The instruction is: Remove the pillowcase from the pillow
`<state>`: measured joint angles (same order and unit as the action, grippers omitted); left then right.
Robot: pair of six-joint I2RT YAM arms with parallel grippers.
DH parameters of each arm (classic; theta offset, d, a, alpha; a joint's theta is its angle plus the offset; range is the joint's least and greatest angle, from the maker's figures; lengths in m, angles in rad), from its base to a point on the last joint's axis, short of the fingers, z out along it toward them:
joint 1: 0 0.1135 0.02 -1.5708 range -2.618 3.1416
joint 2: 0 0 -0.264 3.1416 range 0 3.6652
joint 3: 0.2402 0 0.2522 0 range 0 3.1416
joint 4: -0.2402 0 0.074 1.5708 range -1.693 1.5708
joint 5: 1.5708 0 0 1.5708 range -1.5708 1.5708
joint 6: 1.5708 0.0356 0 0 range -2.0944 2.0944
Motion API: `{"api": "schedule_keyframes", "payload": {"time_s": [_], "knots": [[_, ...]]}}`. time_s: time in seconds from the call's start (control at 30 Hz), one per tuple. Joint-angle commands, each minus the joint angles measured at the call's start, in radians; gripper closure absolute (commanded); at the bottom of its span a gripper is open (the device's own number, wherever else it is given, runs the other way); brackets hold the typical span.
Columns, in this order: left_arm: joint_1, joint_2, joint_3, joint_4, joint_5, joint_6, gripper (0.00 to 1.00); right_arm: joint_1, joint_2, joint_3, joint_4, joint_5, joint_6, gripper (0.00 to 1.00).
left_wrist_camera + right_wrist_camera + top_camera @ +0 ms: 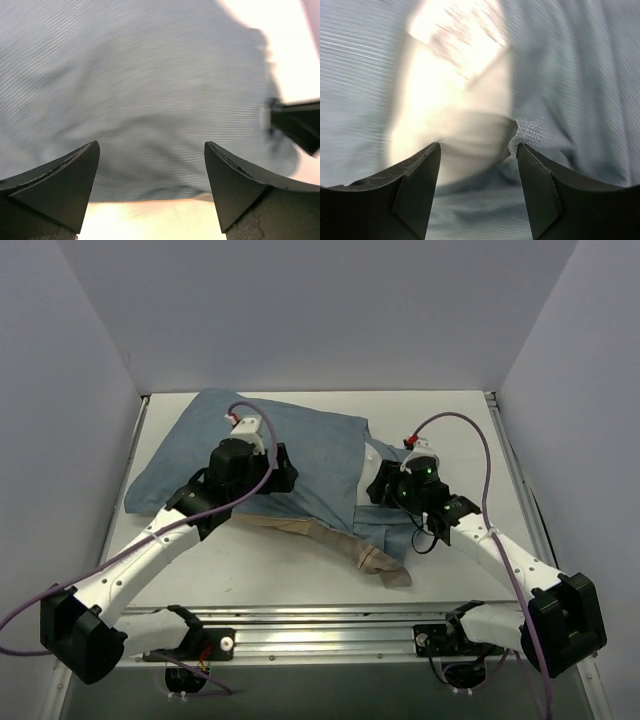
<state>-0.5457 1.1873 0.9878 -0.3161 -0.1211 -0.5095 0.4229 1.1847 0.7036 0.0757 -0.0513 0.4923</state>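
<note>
Our left tool (pixel 150 147) stands wide with nothing between its tips, high over the middle of the pillowcase (pixel 190 445), we judge to pin it. Our right tool (pixel 479 146) is half-spread about the pillow (pixel 455 105) corner; whether it pinches, we cannot tell. The bundle lies mid-desk (pixel 260 570), long axis nine to three o'clock, with mouth and lining (pixel 385 568) spilling toward four.
</note>
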Motion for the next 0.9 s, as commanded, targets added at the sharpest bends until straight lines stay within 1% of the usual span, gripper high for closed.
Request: {"api": "schedule_keyframes", "payload": {"time_s": [0.0,0.07,0.13,0.17,0.23,0.3,0.37,0.47,0.5,0.53,0.6,0.63,0.73,0.87], "knots": [[-0.126,0.062,0.141,0.035,-0.109,0.155,0.06,0.030,-0.005,0.071,0.029,-0.056,-0.067,0.41],[-0.173,0.133,0.201,0.023,-0.155,0.169,0.06,0.068,0.032,0.076,0.064,-0.084,-0.058,0.41],[-0.177,0.169,0.230,0.000,-0.183,0.138,0.06,0.105,0.070,0.068,0.117,-0.122,-0.023,0.42],[-0.177,0.188,0.245,-0.014,-0.195,0.128,0.06,0.146,0.079,0.065,0.136,-0.133,-0.008,0.43],[-0.175,0.198,0.246,-0.011,-0.218,0.097,0.06,0.194,0.108,0.056,0.170,-0.142,0.028,0.45],[-0.174,0.213,0.232,0.000,-0.238,0.082,0.06,0.265,0.122,0.056,0.168,-0.136,0.041,0.45],[-0.163,0.254,0.227,0.000,-0.273,0.056,0.06,0.303,0.131,0.047,0.165,-0.124,0.057,0.45],[-0.099,0.319,0.221,-0.017,-0.270,-0.013,0.06,0.352,0.119,0.031,0.139,-0.108,0.072,0.45],[-0.051,0.331,0.207,-0.017,-0.261,-0.036,0.06,0.379,0.113,0.030,0.128,-0.102,0.075,0.45],[-0.027,0.343,0.197,0.001,-0.232,-0.073,0.06,0.395,0.112,0.025,0.107,-0.101,0.074,0.45],[0.018,0.371,0.174,0.035,-0.206,-0.099,0.06,0.431,0.113,0.020,0.085,-0.101,0.068,0.45],[0.050,0.380,0.161,0.060,-0.198,-0.122,0.06,0.466,0.116,0.019,0.061,-0.102,0.065,0.45],[0.084,0.417,0.175,0.074,-0.183,-0.144,0.06,0.537,0.131,0.017,0.024,-0.131,0.048,0.45],[0.090,0.457,0.192,0.091,-0.193,-0.158,0.06,0.620,0.167,0.043,-0.022,-0.212,-0.027,0.45]]}}
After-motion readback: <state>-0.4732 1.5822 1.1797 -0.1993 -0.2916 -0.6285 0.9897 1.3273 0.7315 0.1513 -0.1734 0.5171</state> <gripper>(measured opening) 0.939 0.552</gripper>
